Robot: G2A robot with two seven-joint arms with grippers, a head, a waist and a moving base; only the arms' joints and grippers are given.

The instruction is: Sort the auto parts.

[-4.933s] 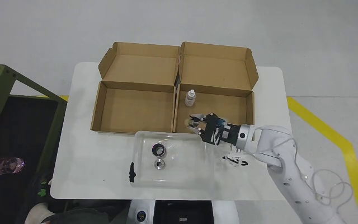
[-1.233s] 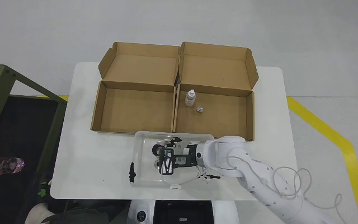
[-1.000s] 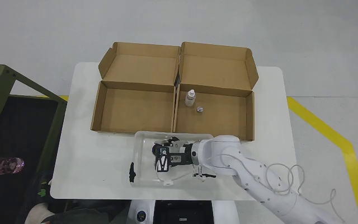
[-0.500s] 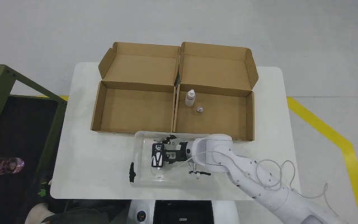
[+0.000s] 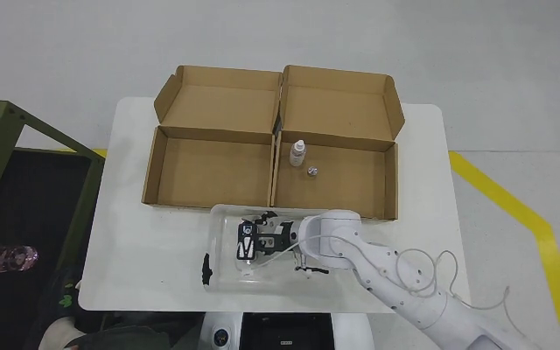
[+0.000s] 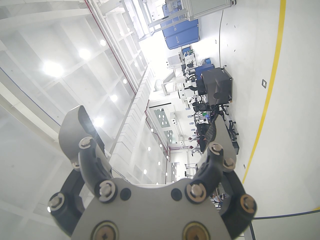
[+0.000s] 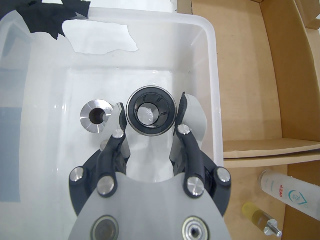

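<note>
Two auto parts lie in the clear plastic bin [image 7: 212, 76] on the white counter [image 5: 140, 254]: one black ring-shaped bearing [image 7: 150, 113] and one silver metal cone [image 7: 96, 116] just beside it. Two open cardboard boxes [image 5: 210, 171] stand behind the bin; the right-hand box [image 5: 359, 184] holds one white bottle [image 5: 298, 154] and one small metal stud [image 5: 315, 171]. The right claw [image 7: 151, 100] is part open around the bearing, with its pads on both sides. The left claw [image 6: 147, 119] gapes wide and empty, pointing up at the ceiling.

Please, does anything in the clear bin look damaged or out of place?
Yes. A ragged scrap of black tape hangs on the bin's rim, and the white paper stuck beside it is torn along one edge. The ring between the right pincer's pads and the metal cone next to it look sound.
</note>
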